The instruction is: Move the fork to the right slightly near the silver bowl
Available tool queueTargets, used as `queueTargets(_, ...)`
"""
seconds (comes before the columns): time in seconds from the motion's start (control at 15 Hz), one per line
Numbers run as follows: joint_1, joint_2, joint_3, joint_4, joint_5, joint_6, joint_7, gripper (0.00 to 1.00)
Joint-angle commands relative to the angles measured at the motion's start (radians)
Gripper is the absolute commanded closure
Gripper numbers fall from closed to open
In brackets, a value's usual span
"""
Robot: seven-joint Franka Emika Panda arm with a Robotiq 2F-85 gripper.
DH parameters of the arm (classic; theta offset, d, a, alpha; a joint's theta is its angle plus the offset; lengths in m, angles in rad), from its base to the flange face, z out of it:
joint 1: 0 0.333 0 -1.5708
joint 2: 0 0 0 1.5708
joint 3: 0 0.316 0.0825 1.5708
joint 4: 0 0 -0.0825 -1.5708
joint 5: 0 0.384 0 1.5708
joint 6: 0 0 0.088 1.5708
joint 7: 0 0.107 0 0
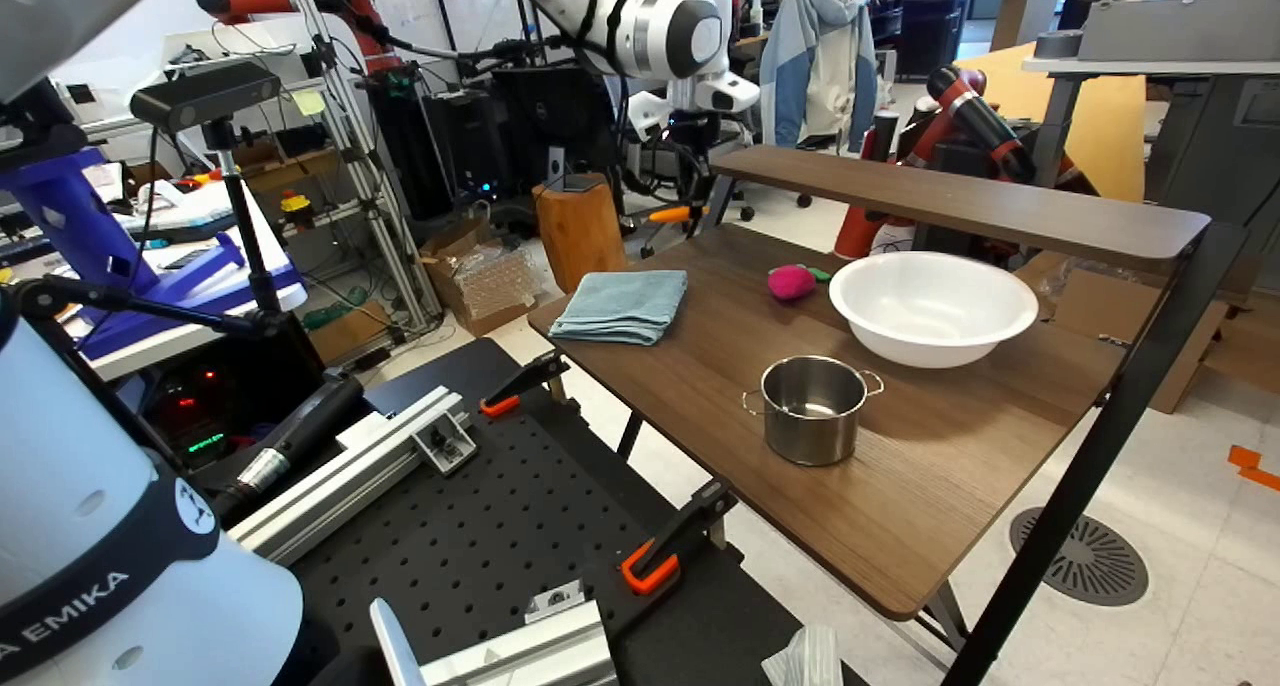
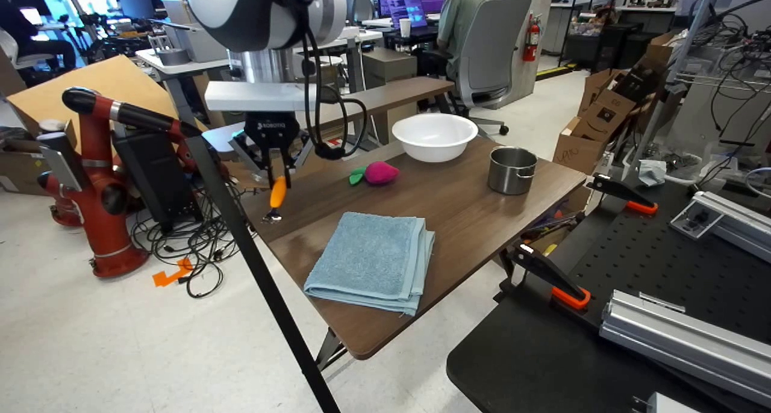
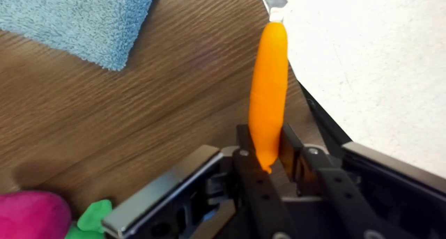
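The fork has an orange handle and a shiny metal end; its handle shows in both exterior views (image 1: 672, 214) (image 2: 277, 192) and in the wrist view (image 3: 269, 82). My gripper (image 2: 278, 173) is shut on the handle's end, seen between the fingers in the wrist view (image 3: 266, 138). The fork hangs tilted, metal end down, by the table's edge near a shelf leg. I cannot tell whether it touches the table. The silver bowl, a deep grey metal pot with small handles, stands upright in both exterior views (image 1: 812, 416) (image 2: 511, 172), well away from my gripper. It is out of the wrist view.
A wide white bowl (image 1: 933, 306) stands beside the silver bowl. A pink object with green leaves (image 2: 381, 173) lies between my gripper and the white bowl. A folded blue towel (image 2: 370, 259) lies on the brown table (image 1: 930, 486). A raised shelf (image 1: 960, 201) runs along one side.
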Motion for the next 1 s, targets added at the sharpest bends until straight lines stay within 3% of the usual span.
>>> queueTargets(0.0,-0.035,-0.096,0.023,-0.108,0.019,0.019,-0.047,0.94)
queueTargets(0.33,-0.083,-0.244,0.015,-0.324,0.014,0.052,-0.100,0.94)
queueTargets(0.53,-0.088,-0.327,-0.024,-0.461,0.030,0.073,-0.140,0.94)
queueTargets(0.93,-0.126,-0.500,-0.065,-0.771,0.030,0.186,-0.203,0.94)
